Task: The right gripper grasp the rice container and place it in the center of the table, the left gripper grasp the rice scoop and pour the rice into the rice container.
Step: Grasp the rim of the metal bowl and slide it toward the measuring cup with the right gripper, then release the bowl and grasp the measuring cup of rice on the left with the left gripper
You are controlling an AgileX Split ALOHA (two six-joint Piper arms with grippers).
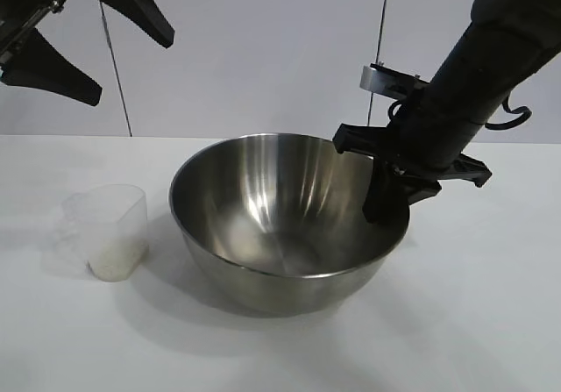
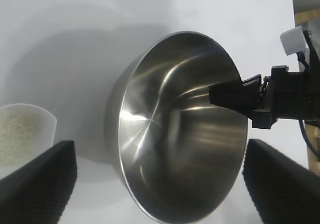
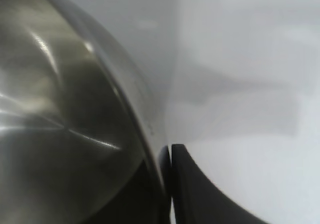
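The rice container, a big shiny steel bowl, stands on the white table near its middle. My right gripper is shut on its right rim, one finger inside the wall and one outside; the right wrist view shows the fingertips pinched against the rim. The rice scoop, a frosted plastic cup, stands left of the bowl with rice in its bottom. My left gripper hangs open high at the upper left, holding nothing. Its wrist view looks down on the bowl and the scoop.
A grey wall with thin vertical cables runs behind the table. Bare tabletop lies in front of the bowl and to its right.
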